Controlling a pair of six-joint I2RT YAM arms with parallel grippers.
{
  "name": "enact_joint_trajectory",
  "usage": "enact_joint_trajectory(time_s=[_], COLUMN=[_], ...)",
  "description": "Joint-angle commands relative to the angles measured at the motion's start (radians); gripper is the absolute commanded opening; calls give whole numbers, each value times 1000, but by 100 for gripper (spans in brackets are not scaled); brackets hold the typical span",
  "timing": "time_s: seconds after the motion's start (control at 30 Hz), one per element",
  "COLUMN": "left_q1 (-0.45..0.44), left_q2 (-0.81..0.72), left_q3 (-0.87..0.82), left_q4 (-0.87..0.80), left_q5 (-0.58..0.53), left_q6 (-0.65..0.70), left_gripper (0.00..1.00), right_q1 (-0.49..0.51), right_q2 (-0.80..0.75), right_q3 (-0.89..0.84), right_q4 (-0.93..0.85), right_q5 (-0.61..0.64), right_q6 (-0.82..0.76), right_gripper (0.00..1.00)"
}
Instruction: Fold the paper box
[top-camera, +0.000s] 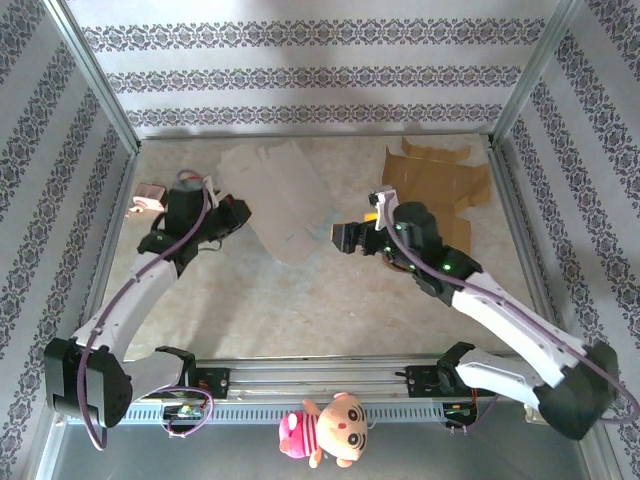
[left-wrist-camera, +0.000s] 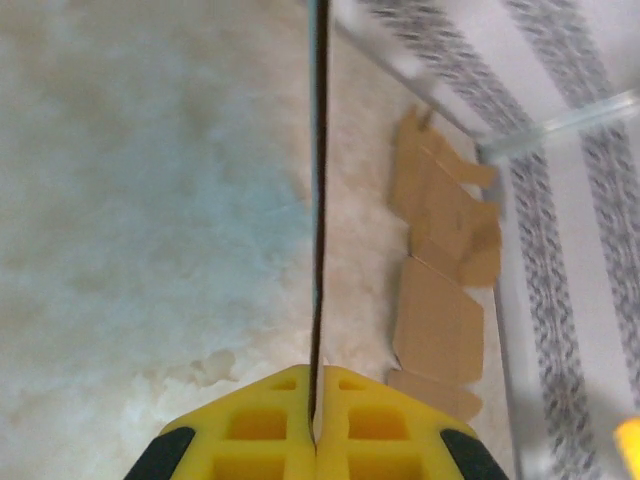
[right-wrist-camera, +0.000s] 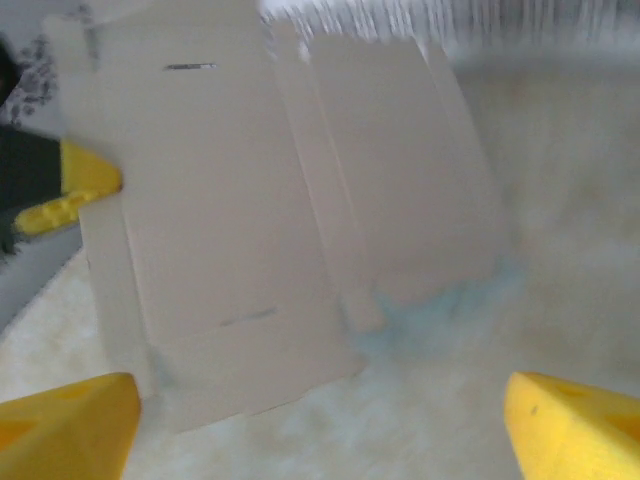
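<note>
**Inspector:** Left side first. What did you record?

**Assessor:** The left gripper (top-camera: 230, 213) stood at 9 o'clock of the paper box (top-camera: 285, 200), which was an unfolded, pale grey sheet. In the left wrist view its yellow fingers (left-wrist-camera: 250, 435) were pressed together. The sheet's edge was pinched between them, seen edge-on as a thin dark line running toward 12 o'clock.

**Inspector:** Where was the sheet?

**Assessor:** Over the marbled table (top-camera: 300, 300), toward 12 o'clock of its centre, with its far end near the back wall.

**Inspector:** And the right side?

**Assessor:** The right gripper (top-camera: 348, 238) was at 4 o'clock of the sheet, near its closest corner. I could not confirm contact. In the right wrist view its yellow fingers (right-wrist-camera: 575, 430) were spread wide with nothing between them. Brown cardboard (top-camera: 440, 185) lay at 3 o'clock of the sheet, in the far right corner. A plush toy (top-camera: 330, 432) sat at 6 o'clock, in front of the arms' bases.
</note>
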Motion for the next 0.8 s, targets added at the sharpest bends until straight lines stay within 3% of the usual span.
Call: enact_joint_trajectory(time_s=[0.0, 0.07, 0.13, 0.3, 0.5, 0.6, 0.77], left_q1=[-15, -57, -103, -200, -243, -248, -251], left_q2=[35, 59, 75, 109, 105, 96, 97], left_q3=[157, 249, 306, 388, 421, 425, 435], left_q4=[-320, -419, -484, -589, -588, -575, -571], left_q5=[128, 109, 70, -13, -35, -30, -36], left_q6=[473, 631, 736, 908, 963, 971, 979], left_gripper=[0, 0, 0, 0, 0, 0, 0], right_q1=[-36, -93, -118, -164, -168, -165, -162], right_q2=[42, 114, 176, 330, 459, 497, 530], right_q3=[77, 192, 300, 564, 731, 765, 787], right_q4=[-13, -132, -178, -276, -359, -382, -386], right_q5=[-51, -206, -249, -424, -582, -623, -628], right_q6=[-649, -914, -1048, -1197, -1220, -1203, -1184], right_gripper=[95, 87, 85, 85, 77, 66, 32])
